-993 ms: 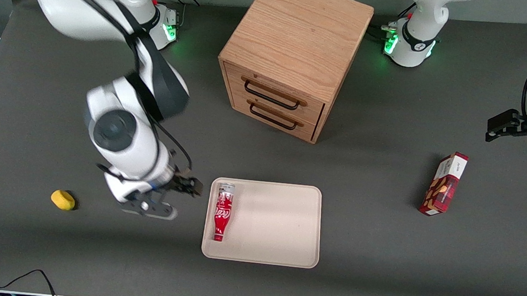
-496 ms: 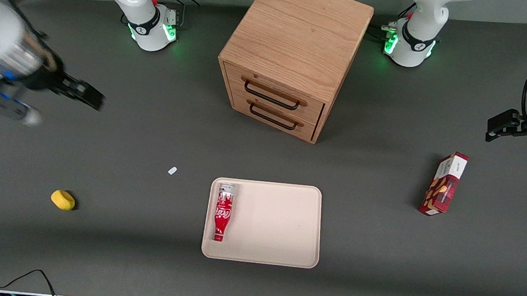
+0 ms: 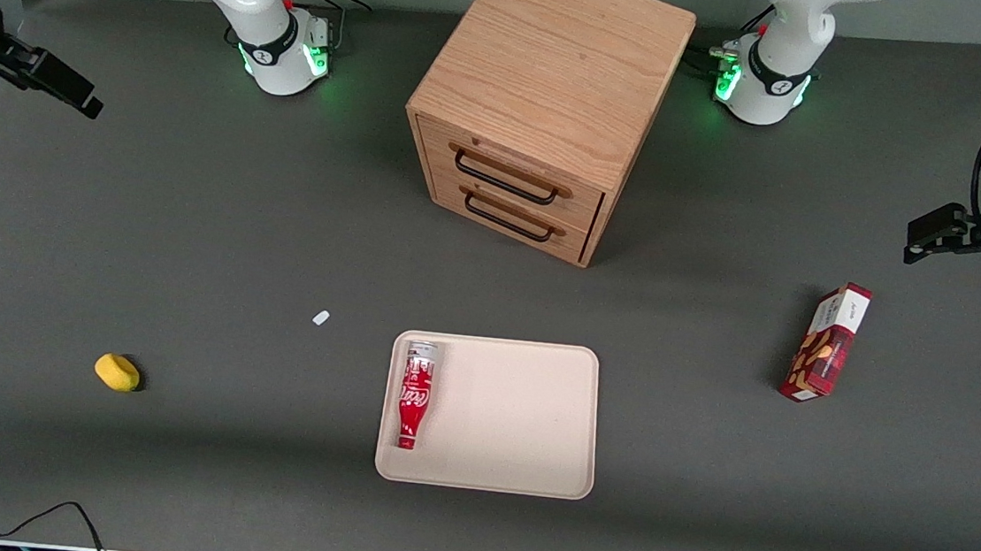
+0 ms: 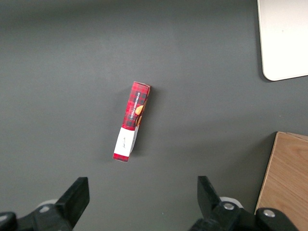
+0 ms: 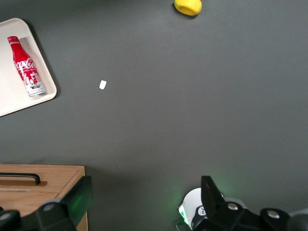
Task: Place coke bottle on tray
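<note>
gripper [image 5: 144, 197] withdrawn, open, empty, aloft

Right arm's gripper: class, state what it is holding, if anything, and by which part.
Nothing. The gripper is open and empty, high toward the working arm's end of the table. The coke bottle lies on the tray, untouched.

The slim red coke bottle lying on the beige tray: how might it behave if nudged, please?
The slim red coke bottle lies on its side, so it would probably roll across the flat beige tray. The low rim beside it might stop it. The open gripper is raised far off.
</note>
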You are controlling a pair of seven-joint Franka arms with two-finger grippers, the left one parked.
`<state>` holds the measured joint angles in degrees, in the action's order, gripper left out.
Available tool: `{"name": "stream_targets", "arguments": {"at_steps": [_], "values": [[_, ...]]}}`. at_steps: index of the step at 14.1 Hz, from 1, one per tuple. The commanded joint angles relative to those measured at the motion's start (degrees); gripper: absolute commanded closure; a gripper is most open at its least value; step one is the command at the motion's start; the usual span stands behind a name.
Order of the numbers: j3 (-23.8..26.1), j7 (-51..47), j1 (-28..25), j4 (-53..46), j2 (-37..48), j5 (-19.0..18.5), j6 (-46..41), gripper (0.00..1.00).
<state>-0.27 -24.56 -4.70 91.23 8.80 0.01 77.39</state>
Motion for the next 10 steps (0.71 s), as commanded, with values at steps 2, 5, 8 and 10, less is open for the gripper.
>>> {"name": "stream_targets", "arguments": {"at_steps": [2,5,8,10], "values": [[0.18,0.47,-0.75,12.93,8.95,1.13,6.28,0.0],[0.62,0.56,-1.02,7.77,5.28,1.13,5.94,0.0],[0.44,0.56,-1.02,3.7,2.54,1.22,5.23,0.0],[0.44,0.56,-1.02,3.43,2.18,1.3,5.23,0.0]]}}
